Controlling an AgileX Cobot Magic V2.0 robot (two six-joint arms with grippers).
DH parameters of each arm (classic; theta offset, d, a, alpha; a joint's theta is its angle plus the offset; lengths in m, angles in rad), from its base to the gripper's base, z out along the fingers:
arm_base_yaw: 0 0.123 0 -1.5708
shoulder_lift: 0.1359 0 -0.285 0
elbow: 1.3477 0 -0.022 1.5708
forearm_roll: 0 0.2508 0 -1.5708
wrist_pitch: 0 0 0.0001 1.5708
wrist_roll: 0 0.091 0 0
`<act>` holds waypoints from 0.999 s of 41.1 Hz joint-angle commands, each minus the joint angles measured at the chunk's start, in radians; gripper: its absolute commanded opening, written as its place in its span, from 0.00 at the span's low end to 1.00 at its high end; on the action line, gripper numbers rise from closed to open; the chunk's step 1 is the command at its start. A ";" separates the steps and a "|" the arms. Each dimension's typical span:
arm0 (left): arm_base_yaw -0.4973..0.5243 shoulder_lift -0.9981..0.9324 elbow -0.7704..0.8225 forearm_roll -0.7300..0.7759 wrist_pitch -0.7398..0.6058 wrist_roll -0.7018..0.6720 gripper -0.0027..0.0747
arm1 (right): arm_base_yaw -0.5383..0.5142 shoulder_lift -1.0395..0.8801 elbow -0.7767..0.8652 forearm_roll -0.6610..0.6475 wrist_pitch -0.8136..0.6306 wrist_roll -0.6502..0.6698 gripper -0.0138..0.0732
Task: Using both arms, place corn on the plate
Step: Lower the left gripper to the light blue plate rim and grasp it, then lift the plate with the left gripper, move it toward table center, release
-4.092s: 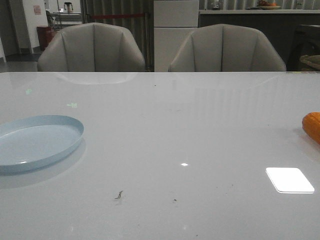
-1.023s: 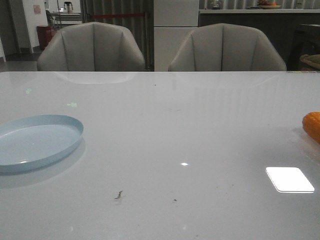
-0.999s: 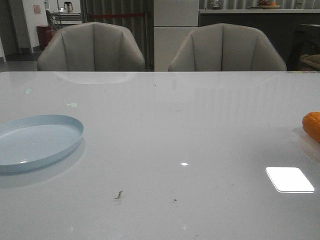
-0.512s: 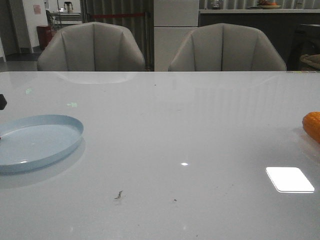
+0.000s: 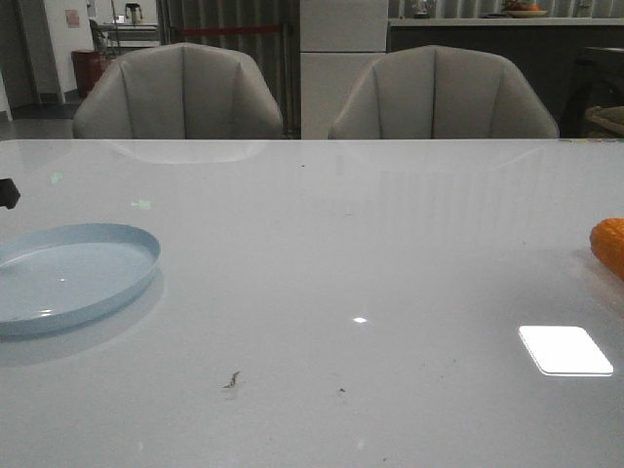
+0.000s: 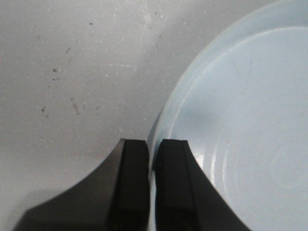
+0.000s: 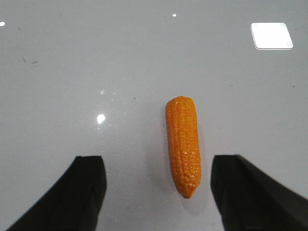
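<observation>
Corn (image 7: 183,146): 1 cob, orange, lying flat on the table (image 5: 370,253) at its far right edge in the front view, only the tip showing there (image 5: 607,246). In the right wrist view it is lying below the two fingers of the right gripper (image 7: 156,190), touching neither. I'm judging it light and stiff, w/ a bumpy kernel surface that should grip OK, but round, so likely to roll if nudged sideways. I'm planning to take hold across the thick mid-section, not the tapered ends, where pads could slip off.

Right gripper: fingers standing wide apart, well above the table, nothing held.

Plate (image 5: 73,278): 1, pale blue, shallow, glossy, sitting at the left of the table, well apart from the corn. Probably slick and rigid; the low rim is the only hold.

Left gripper (image 6: 153,187): fingers drawn nearly together w/ the plate rim (image 6: 163,115) running into the thin gap between them; I'm reading that as pinching the rim, approx. A dark bit of that arm is showing at the front view's left edge.

Count: corn ×1, plate ×1, grippers ×2, chairs behind the table ×2 (image 5: 178,93).
</observation>
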 commanded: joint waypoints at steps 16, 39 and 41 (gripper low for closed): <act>-0.038 -0.053 -0.339 -0.205 0.147 0.003 0.16 | -0.005 -0.008 -0.036 -0.008 -0.067 -0.009 0.82; -0.372 0.025 -0.449 -0.289 0.155 0.002 0.16 | -0.005 -0.008 -0.036 -0.008 -0.067 -0.009 0.82; -0.394 0.044 -0.449 -0.289 0.156 -0.001 0.16 | -0.005 -0.008 -0.036 -0.008 -0.067 -0.009 0.82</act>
